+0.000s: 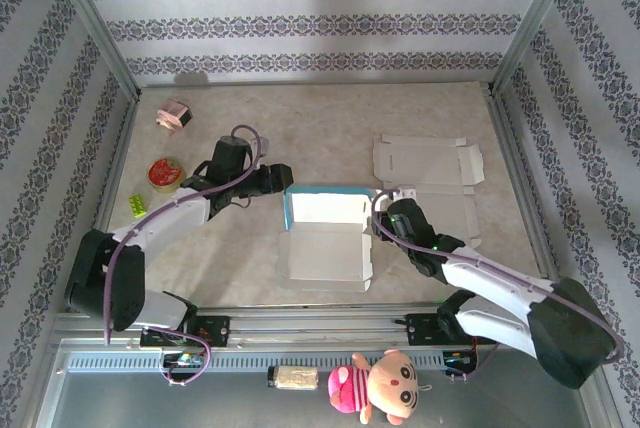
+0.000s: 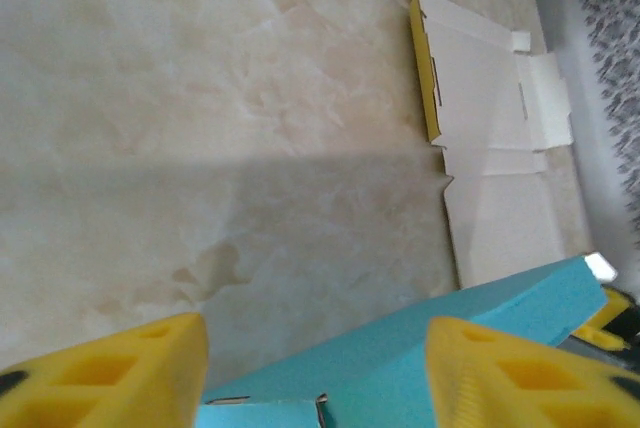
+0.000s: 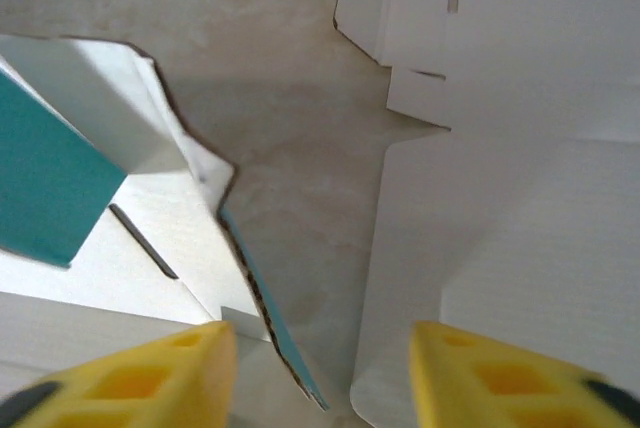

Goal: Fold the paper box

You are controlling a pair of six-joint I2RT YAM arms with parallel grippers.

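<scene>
The paper box (image 1: 325,233), teal outside and white inside, lies half-formed at the table's middle with its back wall raised. My left gripper (image 1: 277,184) is at the box's back left corner. In the left wrist view it (image 2: 315,378) stands open, its yellow fingers (image 2: 110,373) well apart over the teal wall (image 2: 400,368). My right gripper (image 1: 393,210) is at the box's back right corner. The right wrist view shows it (image 3: 325,378) open, with a teal-edged side flap (image 3: 265,313) standing in the gap, touching neither finger.
A second, flat white carton (image 1: 428,161) lies right of the box and under the right gripper. A pink object (image 1: 173,116), a red bowl (image 1: 164,172) and a green brick (image 1: 137,204) sit at the left. A plush doll (image 1: 385,385) lies in front of the front rail.
</scene>
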